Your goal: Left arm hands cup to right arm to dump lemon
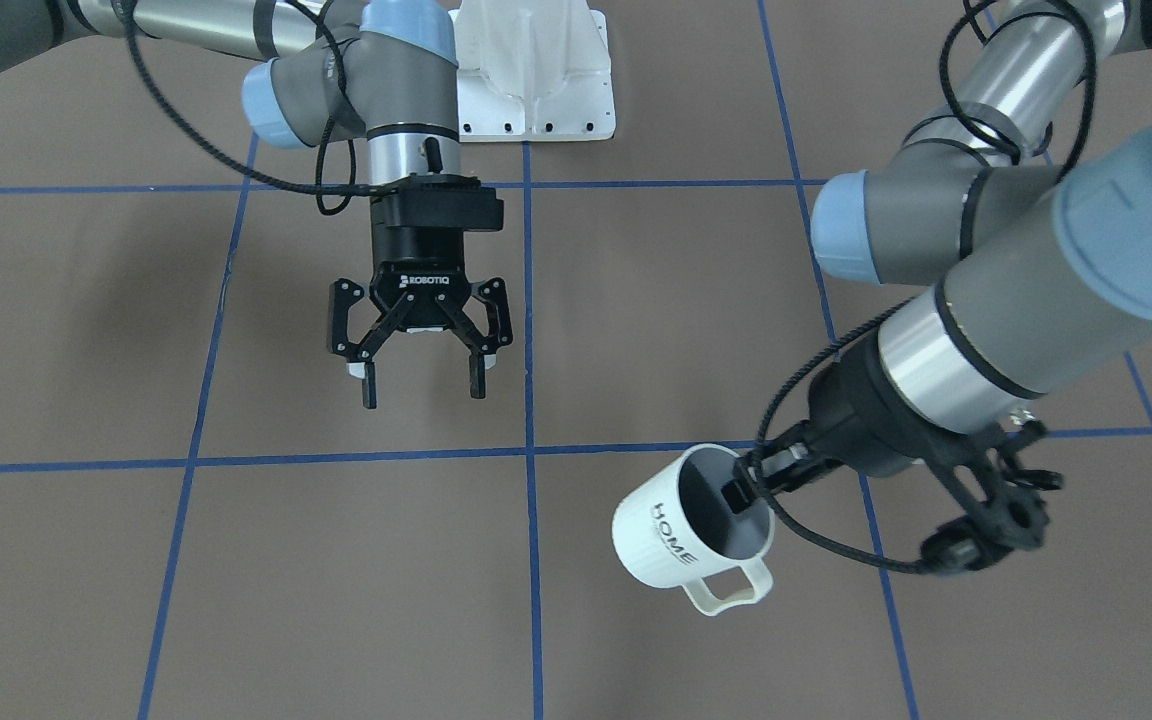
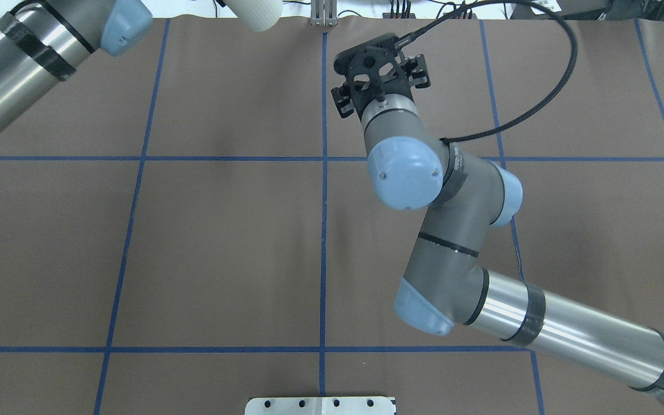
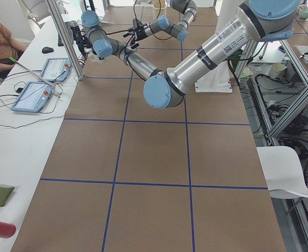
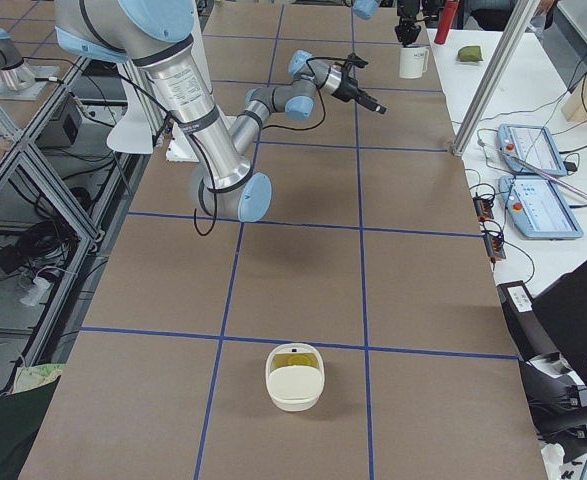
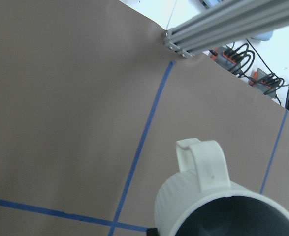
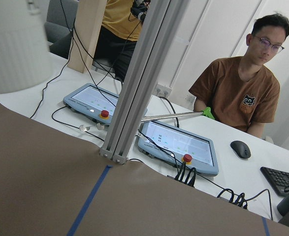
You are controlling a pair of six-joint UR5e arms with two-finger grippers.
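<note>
- left gripper (image 1: pixel 736 490) grips the cup (image 1: pixel 658 545) by its rim, the cup tilted.
- right gripper (image 1: pixel 423 388) has its fingers spread, empty, well apart from the cup.
- hand-over looks already done; next, the left gripper likely carries the cup away and lets go of it.

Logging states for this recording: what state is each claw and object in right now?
cup: held clear of the table, tilted.
left claw: shut on the cup's rim, one finger inside.
right claw: open, empty, pointing more sideways than down.
white bowl: upright on the table, something yellowish inside.
</note>
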